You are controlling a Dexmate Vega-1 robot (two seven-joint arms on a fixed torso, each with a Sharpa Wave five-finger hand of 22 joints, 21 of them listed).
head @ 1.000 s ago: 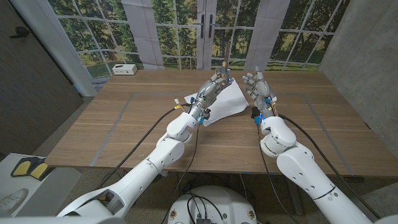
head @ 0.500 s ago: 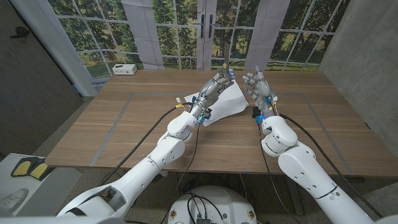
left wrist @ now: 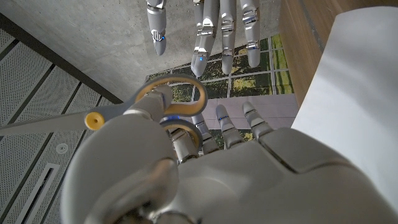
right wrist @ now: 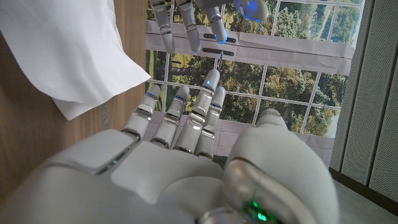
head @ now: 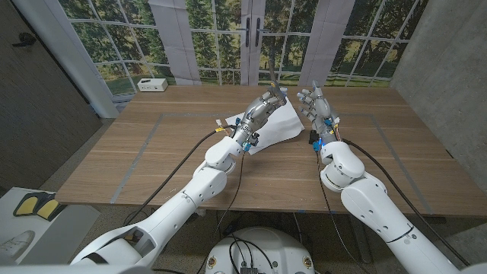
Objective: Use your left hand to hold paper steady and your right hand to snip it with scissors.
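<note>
Scissors (left wrist: 134, 109) sit gripped in the left hand (head: 262, 106), raised off the tabletop (head: 152, 152): the left wrist view shows its fingers through the yellow-lined loop handles and the grey blades running out past the yellow pivot, whereas the head view gives only the thin blades standing up above that hand. Paper (head: 278, 125) lies on the tabletop directly beneath the left hand, and the right wrist view shows one edge of it lifted off the wood. The right hand (head: 316, 103) is released, fingers apart and pointing forward, holding nothing, just beside the left hand and the paper's edge.
</note>
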